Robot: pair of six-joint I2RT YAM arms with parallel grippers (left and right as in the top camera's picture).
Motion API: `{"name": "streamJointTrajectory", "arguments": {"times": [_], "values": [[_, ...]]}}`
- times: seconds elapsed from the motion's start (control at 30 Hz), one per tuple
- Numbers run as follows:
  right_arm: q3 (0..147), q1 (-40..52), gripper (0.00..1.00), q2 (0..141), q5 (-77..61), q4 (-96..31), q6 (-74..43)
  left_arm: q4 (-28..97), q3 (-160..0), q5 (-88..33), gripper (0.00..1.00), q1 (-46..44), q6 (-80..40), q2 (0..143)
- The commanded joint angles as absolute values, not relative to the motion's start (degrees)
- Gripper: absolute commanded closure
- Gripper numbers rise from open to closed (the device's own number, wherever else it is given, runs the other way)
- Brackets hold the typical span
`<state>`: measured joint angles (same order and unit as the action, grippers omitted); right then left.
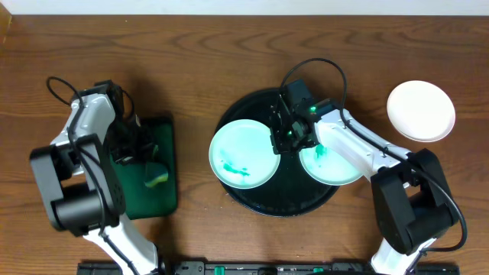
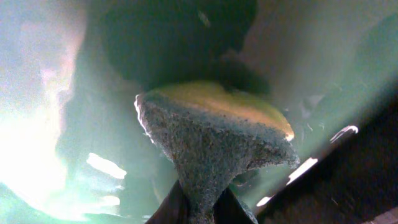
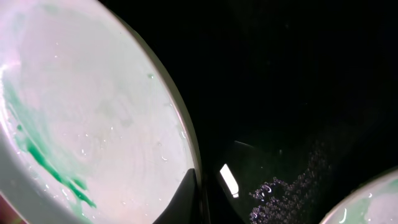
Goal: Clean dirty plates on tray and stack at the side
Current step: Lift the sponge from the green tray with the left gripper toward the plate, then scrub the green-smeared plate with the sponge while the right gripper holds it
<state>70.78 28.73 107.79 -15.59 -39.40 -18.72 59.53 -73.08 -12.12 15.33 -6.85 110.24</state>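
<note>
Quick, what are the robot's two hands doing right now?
Left gripper: closed, holding the sponge.
Right gripper: closed, pinching the smeared plate by its rim.

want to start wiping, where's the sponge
Overhead, left side: the sponge is at the green tray's right edge, pinched in the left gripper.

Two plates [image 1: 243, 153] on tray [image 1: 267, 200]

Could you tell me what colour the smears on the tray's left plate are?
Green smears on the round pale-mint plate; the right wrist view shows them best.
</note>
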Motion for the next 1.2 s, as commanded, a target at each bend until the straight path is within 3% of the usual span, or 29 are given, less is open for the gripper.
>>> {"name": "streamJointTrajectory", "arguments": {"times": [0.0, 0.23, 0.57, 0.87, 1.17], "values": [[71.5, 29.1, 0.99, 108.8, -13.0, -39.4, -19.3, 59.9, -74.3, -12.7, 0.93, 15.6, -8.8, 101.7], [71.5, 28.9, 0.99, 110.3, -6.7, -39.1, -21.2, 62.6, -74.3, -19.1, 0.93, 15.4, -8.6, 89.3], [71.5, 27.7, 0.99, 110.4, -2.1, -39.2, -21.1, 62.9, -74.3, -36.4, 0.93, 8.4, -2.3, 88.9], [71.5, 27.7, 0.99, 110.4, -2.0, -39.2, -21.0, 55.4, -74.3, -40.4, 0.93, -2.9, -4.6, 92.4], [71.5, 27.7, 0.99, 110.4, -3.7, -39.2, -21.0, 38.6, -74.3, -42.9, 0.93, -15.2, -14.0, 102.7]]}}
